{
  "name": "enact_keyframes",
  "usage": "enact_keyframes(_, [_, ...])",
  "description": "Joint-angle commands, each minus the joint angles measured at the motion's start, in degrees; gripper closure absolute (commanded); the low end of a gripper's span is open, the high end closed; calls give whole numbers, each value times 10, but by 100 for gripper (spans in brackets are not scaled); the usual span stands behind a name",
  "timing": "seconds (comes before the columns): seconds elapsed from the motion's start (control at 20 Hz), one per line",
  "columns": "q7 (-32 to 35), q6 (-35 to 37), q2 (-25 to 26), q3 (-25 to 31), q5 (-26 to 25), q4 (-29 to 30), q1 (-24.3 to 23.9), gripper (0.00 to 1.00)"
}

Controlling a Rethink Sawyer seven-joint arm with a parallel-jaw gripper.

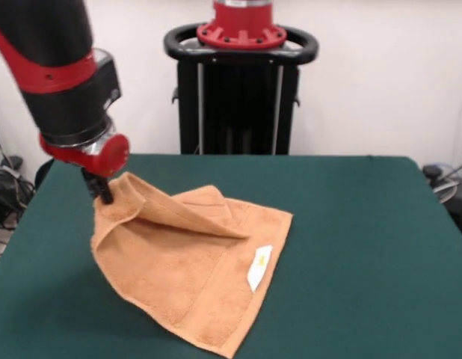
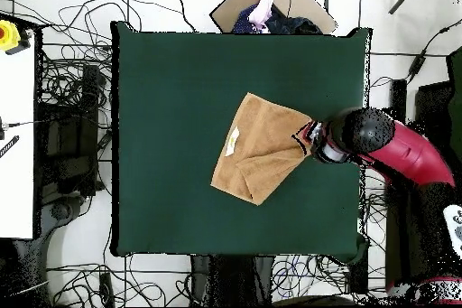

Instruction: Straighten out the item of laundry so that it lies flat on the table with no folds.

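Observation:
The item of laundry (image 1: 190,277) is an orange-tan towel lying on the green table (image 1: 350,239). One corner is lifted off the surface at the left, and a flap folds over toward the middle. A small white tag (image 1: 259,267) shows on its right edge. My gripper (image 1: 102,191) holds that raised corner, shut on the cloth. In the overhead view the towel (image 2: 257,149) sits right of the table's (image 2: 171,97) centre, with the gripper (image 2: 305,139) at its right corner under the red arm.
The robot's black pedestal (image 1: 240,90) stands behind the table's far edge. Cables (image 2: 68,106) cover the floor beside the table. Some cloths show at the top edge of the overhead view, on a cardboard piece. A white bench (image 2: 16,133) stands at the left.

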Motion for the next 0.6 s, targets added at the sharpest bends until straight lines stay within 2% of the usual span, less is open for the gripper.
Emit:
enact_keyframes(0.05, [-203, 66, 75, 91, -56, -32, -51, 100])
enact_keyframes(0.2, [-238, 101, 77, 104, -65, -16, -84, 100])
enact_keyframes(0.3, [-272, 138, 97, 116, -72, -24, -104, 100])
enact_keyframes(0.6, [-364, 225, 229, 144, -78, -107, -136, 100])
